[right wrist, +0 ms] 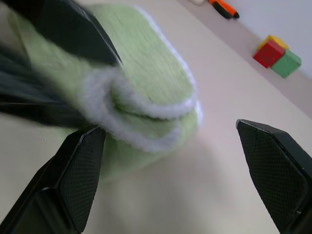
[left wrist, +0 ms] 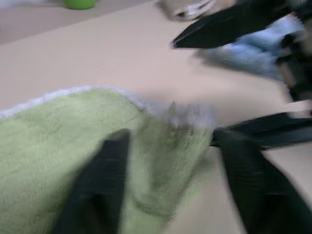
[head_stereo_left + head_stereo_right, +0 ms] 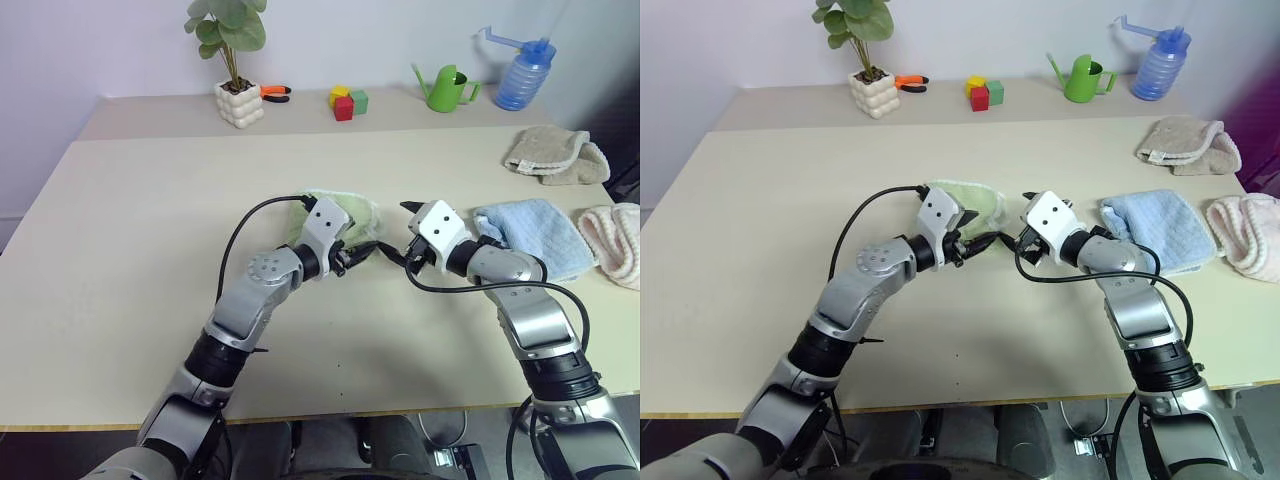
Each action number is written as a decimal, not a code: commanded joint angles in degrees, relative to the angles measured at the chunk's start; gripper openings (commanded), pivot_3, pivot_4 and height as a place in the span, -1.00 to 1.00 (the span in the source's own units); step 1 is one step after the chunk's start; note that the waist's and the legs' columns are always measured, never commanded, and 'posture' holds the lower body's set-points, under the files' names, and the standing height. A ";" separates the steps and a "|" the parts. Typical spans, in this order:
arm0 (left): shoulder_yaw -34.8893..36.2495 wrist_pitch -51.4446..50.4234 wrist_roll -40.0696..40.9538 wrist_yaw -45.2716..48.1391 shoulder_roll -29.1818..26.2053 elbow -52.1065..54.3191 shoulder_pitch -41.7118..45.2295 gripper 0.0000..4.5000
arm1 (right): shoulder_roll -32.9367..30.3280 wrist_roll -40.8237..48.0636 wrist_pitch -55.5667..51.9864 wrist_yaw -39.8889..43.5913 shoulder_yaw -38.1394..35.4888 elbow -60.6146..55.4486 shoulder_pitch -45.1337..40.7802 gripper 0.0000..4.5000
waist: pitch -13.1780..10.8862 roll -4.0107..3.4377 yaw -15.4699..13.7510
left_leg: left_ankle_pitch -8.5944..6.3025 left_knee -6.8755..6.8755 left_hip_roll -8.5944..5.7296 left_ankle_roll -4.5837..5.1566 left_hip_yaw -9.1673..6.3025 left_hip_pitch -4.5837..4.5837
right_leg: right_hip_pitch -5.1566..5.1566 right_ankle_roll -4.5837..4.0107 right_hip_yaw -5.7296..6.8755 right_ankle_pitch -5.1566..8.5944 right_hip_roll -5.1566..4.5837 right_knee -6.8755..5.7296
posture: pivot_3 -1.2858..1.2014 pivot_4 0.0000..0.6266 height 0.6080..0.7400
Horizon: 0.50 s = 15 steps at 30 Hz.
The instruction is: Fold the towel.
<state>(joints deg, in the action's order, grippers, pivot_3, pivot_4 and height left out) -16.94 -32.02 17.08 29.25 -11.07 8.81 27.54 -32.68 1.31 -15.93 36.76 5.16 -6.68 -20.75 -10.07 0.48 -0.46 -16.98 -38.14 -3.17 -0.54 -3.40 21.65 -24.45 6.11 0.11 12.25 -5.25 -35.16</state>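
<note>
Folded towel [image 1: 146, 97] between open grippers

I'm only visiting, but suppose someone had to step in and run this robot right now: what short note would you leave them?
Left gripper: fingers spread apart, over the folded edge of the green towel.
Right gripper: open, holding nothing, facing the towel's folded end from the other side.
Towel: mid-table, doubled over, its white-edged layers stacked.
Nearby, not part of the job: light-blue towel, beige towel and pink towel to the robot's right.
Done: at least one fold is in.
Left: check that the layers lie even, flatten or fold again if needed, then draw both arms clear.
</note>
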 commanded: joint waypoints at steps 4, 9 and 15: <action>10.50 -0.80 4.72 -0.60 -3.06 7.45 -2.79 -0.19 | -2.01 0.22 -1.00 -0.58 -3.23 -1.18 -1.01 -0.04 | 0.00 -0.01 -0.15 | 0.00 -0.01 0.01 0.00 -0.01 0.00 | 0.00 0.00 0.00 0.00 -0.01 -0.02 | 0.03 -0.52 0.86; 14.33 0.80 -2.43 -10.82 -3.15 0.24 1.09 -1.00 | 0.94 1.57 -1.50 -2.62 -4.01 -0.30 -4.75 -0.97 | -0.01 0.00 -0.23 | 0.00 -0.02 -0.02 0.01 -0.01 0.00 | 0.02 0.01 0.01 -0.01 0.00 -0.02 | 0.03 -0.52 0.86; 12.54 2.46 -5.04 -11.71 -0.93 -5.89 3.75 -1.00 | 9.75 5.18 -6.48 -4.29 -2.04 2.18 -9.44 -0.97 | 0.00 0.00 -0.16 | 0.15 -0.01 -0.02 -0.27 -0.01 0.00 | 0.01 0.01 0.01 -0.01 0.00 -0.01 | 0.03 -0.52 0.86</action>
<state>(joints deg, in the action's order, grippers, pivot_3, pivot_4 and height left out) -3.25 -30.86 12.91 17.11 -12.41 3.02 30.20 -24.08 4.97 -21.17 33.31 2.96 -4.72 -29.01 -10.07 0.48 -0.62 -16.81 -38.15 -3.19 -0.83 -3.40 21.65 -24.44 6.11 0.12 12.25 -5.25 -35.16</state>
